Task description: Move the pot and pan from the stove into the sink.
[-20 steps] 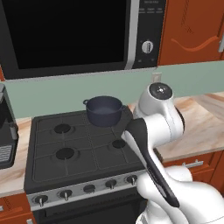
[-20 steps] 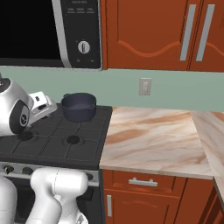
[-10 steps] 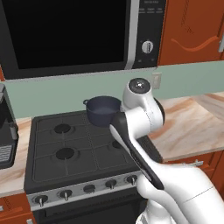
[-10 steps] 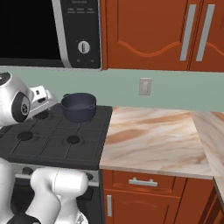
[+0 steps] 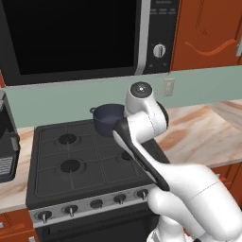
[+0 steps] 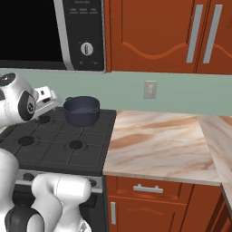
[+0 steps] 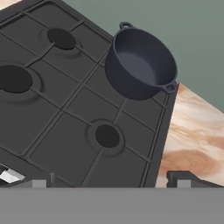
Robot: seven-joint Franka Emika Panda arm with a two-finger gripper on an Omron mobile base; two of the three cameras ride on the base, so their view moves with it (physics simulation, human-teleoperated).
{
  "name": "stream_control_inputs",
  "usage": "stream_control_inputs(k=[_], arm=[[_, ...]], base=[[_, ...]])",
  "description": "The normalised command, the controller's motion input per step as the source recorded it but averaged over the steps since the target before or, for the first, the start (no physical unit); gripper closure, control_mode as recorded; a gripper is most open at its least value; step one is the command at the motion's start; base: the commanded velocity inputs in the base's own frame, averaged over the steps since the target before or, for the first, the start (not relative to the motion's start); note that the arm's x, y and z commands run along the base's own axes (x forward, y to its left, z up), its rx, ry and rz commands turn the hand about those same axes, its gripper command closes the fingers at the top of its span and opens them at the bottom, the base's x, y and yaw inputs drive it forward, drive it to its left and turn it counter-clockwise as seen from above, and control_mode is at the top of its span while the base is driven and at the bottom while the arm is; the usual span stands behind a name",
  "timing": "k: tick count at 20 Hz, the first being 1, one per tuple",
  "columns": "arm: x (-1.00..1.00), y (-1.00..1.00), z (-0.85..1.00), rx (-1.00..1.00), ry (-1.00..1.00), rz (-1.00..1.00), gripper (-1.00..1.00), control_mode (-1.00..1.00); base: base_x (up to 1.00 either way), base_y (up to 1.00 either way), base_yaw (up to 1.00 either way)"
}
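Note:
The pot (image 7: pixel 142 63) is deep, round and dark blue-grey, and stands upright and empty on the back right burner of the black stove (image 7: pixel 65 109). It also sits at the stove's far right corner in the side views: pot (image 5: pixel 108 118), pot (image 6: pixel 81 110). My gripper (image 7: pixel 111 183) hovers over the stove's front right part, short of the pot, open, with nothing between its fingertips (image 7: pixel 181 178). The white hand (image 6: pixel 45 96) hangs just left of the pot, apart from it. The pan and the sink are out of view.
A marbled beige counter (image 6: pixel 158 140) runs right of the stove, with a wall outlet (image 6: pixel 150 89) above it. A microwave (image 5: pixel 75 38) hangs low over the stove. A dark appliance (image 5: pixel 5 142) stands on the counter left of the stove.
The arm's upper joint has swung left toward the stove and the hand has come closer to the pot. The pot has not moved and the gripper has stayed open.

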Motion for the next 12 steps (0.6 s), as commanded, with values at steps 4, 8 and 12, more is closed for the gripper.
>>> stream_control_inputs(k=[4,8,12], arm=[[0.34,0.03,-0.20,-0.02,-0.01,0.00,-1.00,-1.00],[0.30,0.00,-0.28,-0.04,0.00,0.00,-1.00,-1.00],[0.35,0.00,-0.20,-0.02,0.00,0.00,-1.00,-1.00]], base=[[0.00,0.00,0.00],[0.00,0.00,0.00],[0.00,0.00,0.00]])
